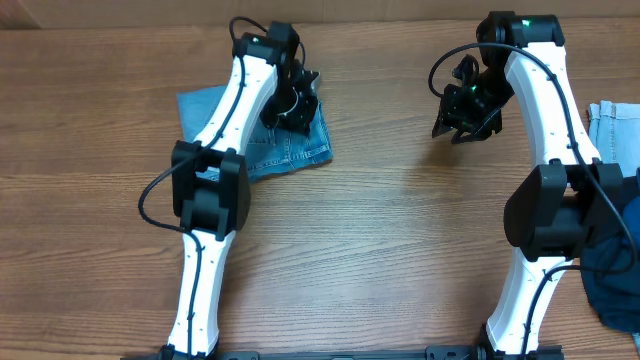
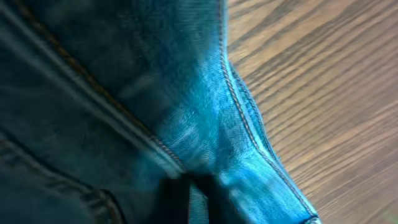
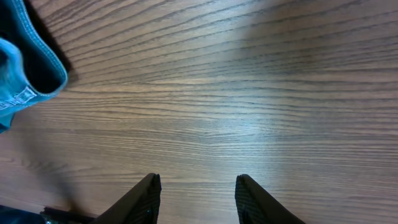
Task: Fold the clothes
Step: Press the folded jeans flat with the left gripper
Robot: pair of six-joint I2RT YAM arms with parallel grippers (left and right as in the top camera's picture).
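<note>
A folded pair of blue denim shorts (image 1: 290,152) lies at the back left of the wooden table. My left gripper (image 1: 292,108) is down on its right part. In the left wrist view the denim (image 2: 186,93) fills the left and middle of the frame, blurred, and the left fingers (image 2: 198,200) are nearly together with a thin strip of denim pinched between them. My right gripper (image 1: 462,125) hangs over bare table at the back right. In the right wrist view its fingers (image 3: 198,190) are open and empty.
A light denim garment (image 1: 612,125) lies at the right edge, and its hem shows in the right wrist view (image 3: 28,84). A dark blue garment (image 1: 615,275) lies at the front right beside the right arm's base. Bare wood (image 1: 400,220) lies between the arms.
</note>
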